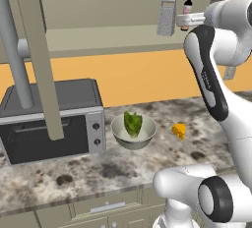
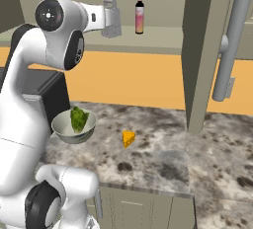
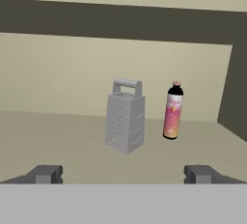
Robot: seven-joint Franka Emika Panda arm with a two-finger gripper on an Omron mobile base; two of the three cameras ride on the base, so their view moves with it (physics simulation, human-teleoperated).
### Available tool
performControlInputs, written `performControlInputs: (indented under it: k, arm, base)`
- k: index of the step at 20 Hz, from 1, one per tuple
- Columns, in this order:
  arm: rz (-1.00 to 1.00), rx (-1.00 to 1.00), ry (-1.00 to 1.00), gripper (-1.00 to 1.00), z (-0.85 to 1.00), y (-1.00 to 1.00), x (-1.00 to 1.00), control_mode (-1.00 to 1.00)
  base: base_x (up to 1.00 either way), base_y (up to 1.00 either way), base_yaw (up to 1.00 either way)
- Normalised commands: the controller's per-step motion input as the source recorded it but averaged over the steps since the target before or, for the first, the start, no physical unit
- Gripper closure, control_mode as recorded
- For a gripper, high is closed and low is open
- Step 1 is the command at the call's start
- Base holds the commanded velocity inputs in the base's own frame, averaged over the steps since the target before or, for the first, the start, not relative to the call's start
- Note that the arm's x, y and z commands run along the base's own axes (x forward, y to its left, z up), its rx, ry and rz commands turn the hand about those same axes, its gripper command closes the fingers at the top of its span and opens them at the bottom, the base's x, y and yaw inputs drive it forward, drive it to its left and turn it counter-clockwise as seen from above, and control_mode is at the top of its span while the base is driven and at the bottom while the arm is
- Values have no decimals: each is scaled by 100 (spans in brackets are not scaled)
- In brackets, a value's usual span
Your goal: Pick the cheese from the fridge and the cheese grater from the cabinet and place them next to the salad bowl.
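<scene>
Now | gripper [image 3: 123, 174] wide, empty | cheese grater [image 3: 125, 121] upright on cabinet [image 3: 58, 136] shelf

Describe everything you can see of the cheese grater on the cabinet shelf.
The cheese grater is a small grey box of metal-looking sheet, narrowing toward the top, its faces dotted with fine holes and a loop handle across the top. It stands upright on the beige cabinet shelf, with a slim pink bottle close beside it but apart. Nothing grips it: the open hand faces it from in front, fingers wide and clear of it.
</scene>
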Motion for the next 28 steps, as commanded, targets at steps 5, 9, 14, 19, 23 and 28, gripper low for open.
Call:
performControlInputs:
  k: [5, 9, 14, 19, 23, 28]
  arm:
    - [0, 0, 15, -100, 12, 0, 33, -100]
    - [0, 0, 14, -100, 1, 0, 32, -100]
    - [0, 1, 0, -100, 0, 0, 22, -100]
    - [2, 5, -24, -100, -10, 0, 5, -100]
    - [3, 6, -14, -100, -9, 0, 18, -100]
    - [0, 6, 6, -100, 0, 0, 35, -100]
  base:
    - [0, 0, 0]
    - [0, 0, 0]
    - [0, 0, 0]
    - [0, 0, 0]
    - [0, 0, 0]
    - [0, 0, 0]
